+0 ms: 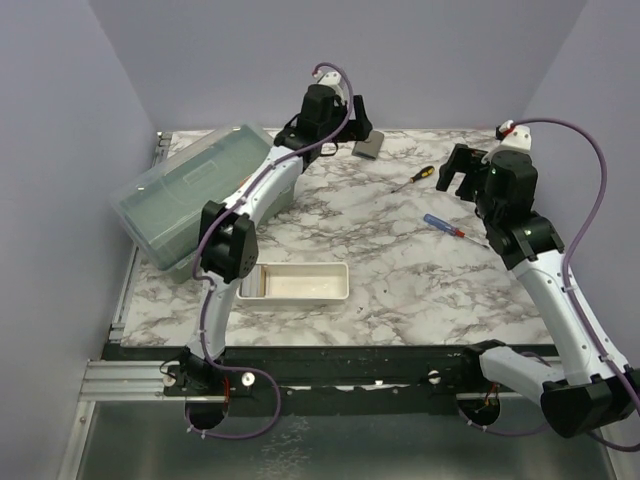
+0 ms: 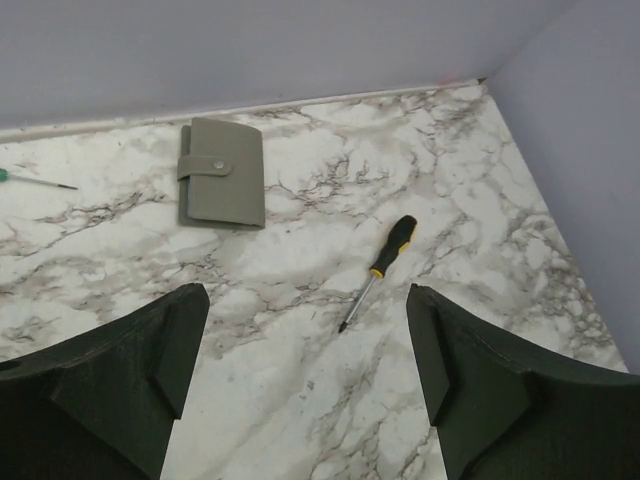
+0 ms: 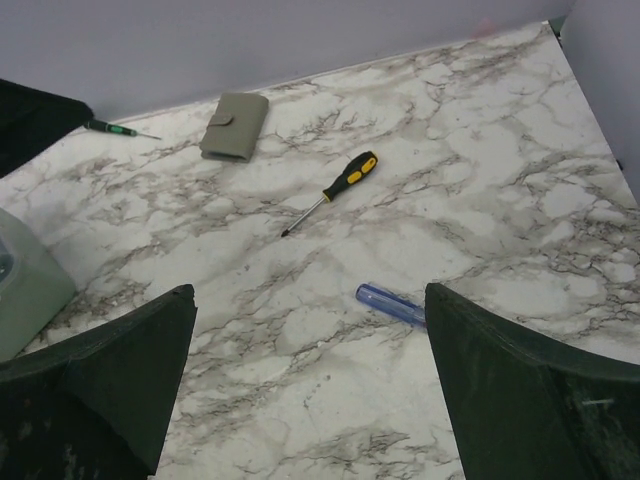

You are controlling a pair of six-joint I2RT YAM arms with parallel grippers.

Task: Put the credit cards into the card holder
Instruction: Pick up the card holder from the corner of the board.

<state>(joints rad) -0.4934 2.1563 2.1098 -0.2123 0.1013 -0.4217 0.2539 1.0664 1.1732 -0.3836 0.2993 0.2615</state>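
The grey card holder (image 1: 368,147) lies folded and snapped shut at the back of the marble table (image 1: 400,280). It also shows in the left wrist view (image 2: 222,172) and the right wrist view (image 3: 235,126). Flat tan pieces that look like the credit cards (image 1: 254,284) lie in the left end of the white tray. My left gripper (image 1: 358,118) (image 2: 305,300) hovers open just left of the card holder, holding nothing. Over the right side, my right gripper (image 1: 457,180) (image 3: 310,300) hangs open and empty above bare marble.
A yellow-and-black screwdriver (image 1: 413,179) (image 2: 380,262) (image 3: 335,188) lies right of the card holder. A blue-handled one (image 1: 443,224) (image 3: 392,303) lies under my right gripper. A green one (image 2: 30,180) (image 3: 115,128) rests by the back wall. The white tray (image 1: 320,295) sits near front; a translucent lidded box (image 1: 195,190) stands left.
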